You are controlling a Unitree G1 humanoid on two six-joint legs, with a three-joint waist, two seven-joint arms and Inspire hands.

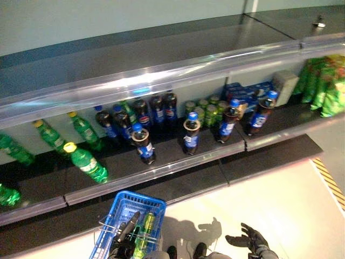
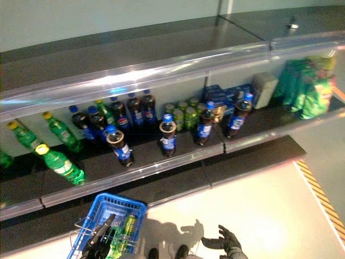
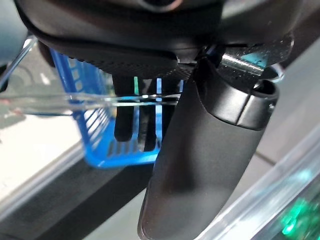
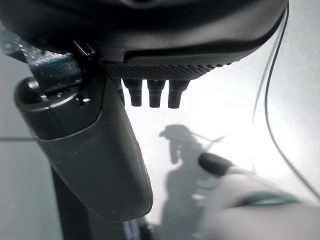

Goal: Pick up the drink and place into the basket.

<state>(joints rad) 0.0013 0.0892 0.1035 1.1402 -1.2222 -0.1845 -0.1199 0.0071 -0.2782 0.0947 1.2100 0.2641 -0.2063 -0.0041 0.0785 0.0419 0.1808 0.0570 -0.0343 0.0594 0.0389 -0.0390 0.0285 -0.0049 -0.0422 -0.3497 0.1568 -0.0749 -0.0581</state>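
Observation:
A blue basket (image 1: 131, 210) hangs low at the left, in front of the shelf. My left hand (image 1: 123, 245) is shut on its wire handle (image 3: 75, 99), with the thumb (image 3: 200, 165) standing beside it. A green bottle (image 1: 146, 231) lies inside the basket. My right hand (image 1: 251, 238) hovers open and empty over the pale floor at the lower right. On the black shelf (image 1: 172, 162), cola bottles with blue caps (image 1: 191, 135) stand at the front and green bottles with yellow caps (image 1: 86, 162) lie to the left.
A clear rail (image 1: 161, 172) runs along the shelf's front edge, and a higher shelf (image 1: 161, 70) overhangs it. Green cans (image 1: 207, 110) and blue packs (image 1: 248, 89) sit at the back. Green bags (image 1: 323, 83) fill the right end. Yellow-black floor tape (image 1: 329, 183) lies at the right.

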